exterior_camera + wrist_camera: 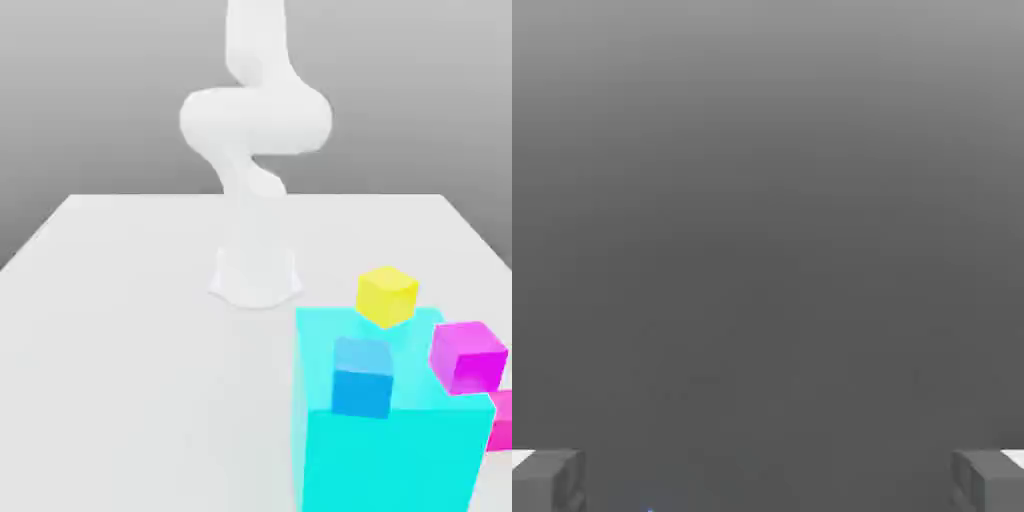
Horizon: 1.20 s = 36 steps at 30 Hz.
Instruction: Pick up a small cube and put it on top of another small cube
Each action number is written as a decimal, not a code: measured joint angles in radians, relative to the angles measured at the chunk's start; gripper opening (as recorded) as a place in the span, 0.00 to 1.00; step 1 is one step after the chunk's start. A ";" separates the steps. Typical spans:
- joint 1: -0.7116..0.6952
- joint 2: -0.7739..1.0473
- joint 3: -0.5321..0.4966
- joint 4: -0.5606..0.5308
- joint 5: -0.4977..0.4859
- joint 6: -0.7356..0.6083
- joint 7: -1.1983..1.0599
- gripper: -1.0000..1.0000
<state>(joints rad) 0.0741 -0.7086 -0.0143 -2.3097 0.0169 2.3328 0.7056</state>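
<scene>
The small hot-pink cube [503,420] lies at the exterior view's right edge, partly cut off, beside the big cyan block [400,450]. The small yellow cube [387,295] shows at the far edge of that block's top; I cannot tell whether it rests on the block or behind it. My gripper [768,482] is open in the hand view, its two grey fingertips [548,480] standing wide apart with only plain grey background between them. Nothing is held.
A small blue cube [362,377] sits on the cyan block's top. A violet-magenta cube [468,356] is at the block's right side. The white arm base [255,275] stands mid-table on the white table [120,330].
</scene>
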 joint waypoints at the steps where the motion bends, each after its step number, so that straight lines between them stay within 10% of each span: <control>1: 0.030 0.040 -0.005 -0.004 0.009 0.014 -0.042 0.50; 17: 0.374 0.623 0.055 -0.064 0.100 0.219 -0.635 0.50; 31: 0.547 1.124 0.088 -0.077 -0.106 0.468 -0.817 0.50; 32: 0.551 1.149 0.083 -0.072 -0.110 0.488 -0.815 0.00; 36: 0.551 1.149 0.083 -0.072 -0.111 0.486 -0.814 0.00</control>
<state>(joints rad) 0.6252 0.4402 0.0691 -2.3818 -0.0940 2.8188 -0.1086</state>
